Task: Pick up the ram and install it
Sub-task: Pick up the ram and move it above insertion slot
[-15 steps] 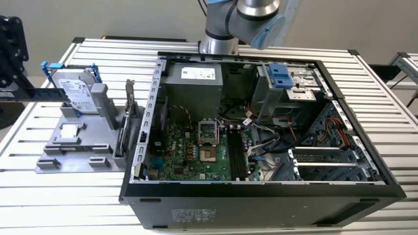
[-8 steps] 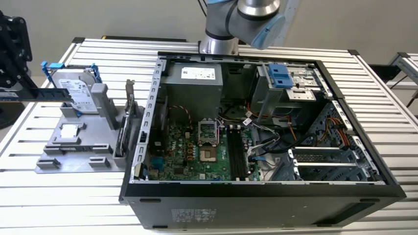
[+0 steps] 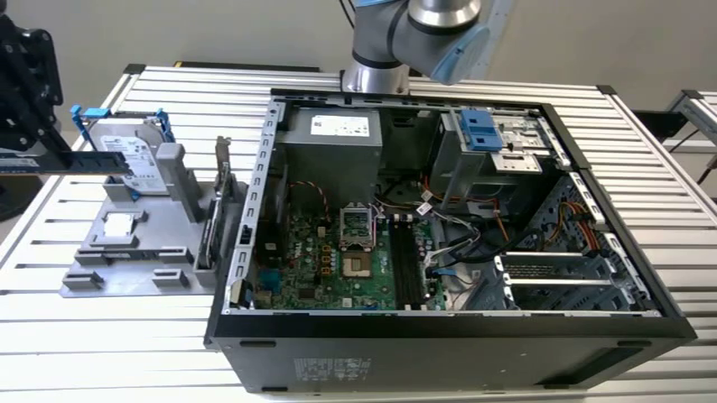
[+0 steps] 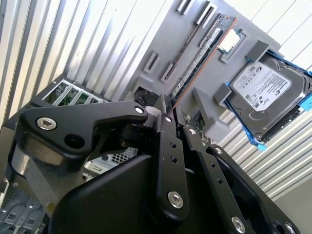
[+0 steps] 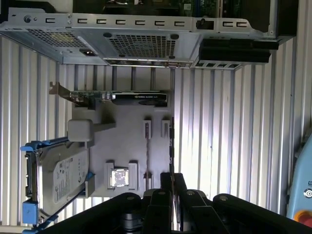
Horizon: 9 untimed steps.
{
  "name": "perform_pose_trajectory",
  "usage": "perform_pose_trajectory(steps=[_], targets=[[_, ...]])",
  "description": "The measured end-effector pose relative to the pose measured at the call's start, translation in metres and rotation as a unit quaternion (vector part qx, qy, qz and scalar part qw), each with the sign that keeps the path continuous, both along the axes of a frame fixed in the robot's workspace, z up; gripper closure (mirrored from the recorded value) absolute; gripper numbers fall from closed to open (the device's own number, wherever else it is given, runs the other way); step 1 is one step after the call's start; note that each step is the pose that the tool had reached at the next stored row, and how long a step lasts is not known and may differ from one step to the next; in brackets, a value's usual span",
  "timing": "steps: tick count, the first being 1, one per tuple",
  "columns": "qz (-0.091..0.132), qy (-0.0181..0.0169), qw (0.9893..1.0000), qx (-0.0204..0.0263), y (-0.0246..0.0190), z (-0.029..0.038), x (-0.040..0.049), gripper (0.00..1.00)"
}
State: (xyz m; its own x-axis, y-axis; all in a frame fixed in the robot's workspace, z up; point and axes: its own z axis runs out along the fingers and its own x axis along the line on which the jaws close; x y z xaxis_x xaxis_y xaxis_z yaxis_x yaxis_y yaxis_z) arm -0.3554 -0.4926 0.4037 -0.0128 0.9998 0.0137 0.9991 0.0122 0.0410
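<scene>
End effector (image 4: 171, 111) pinched narrow on the middle of the ram (image 4: 204, 48). Stick's long axis runs level across my fingertips, over grey fixture (image 5: 131, 141), at exterior view's left edge.

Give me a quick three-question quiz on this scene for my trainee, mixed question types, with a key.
1. True or false: the ram is already seated in the motherboard.
2. What sits in the blue bracket on the grey holder? A) a fan B) a hard drive C) a power supply
3. Fill in: the gripper is shut on the ____.
Key: 1 false, the ram is held in the gripper by the holder; 2 B; 3 ram.
</scene>
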Motion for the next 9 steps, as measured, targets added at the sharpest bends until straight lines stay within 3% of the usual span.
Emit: perform_pose_trajectory(steps=[9], targets=[[0.000, 0.0000, 1.0000, 0.0000, 0.0000, 0.0000, 0.0068, 1.00]])
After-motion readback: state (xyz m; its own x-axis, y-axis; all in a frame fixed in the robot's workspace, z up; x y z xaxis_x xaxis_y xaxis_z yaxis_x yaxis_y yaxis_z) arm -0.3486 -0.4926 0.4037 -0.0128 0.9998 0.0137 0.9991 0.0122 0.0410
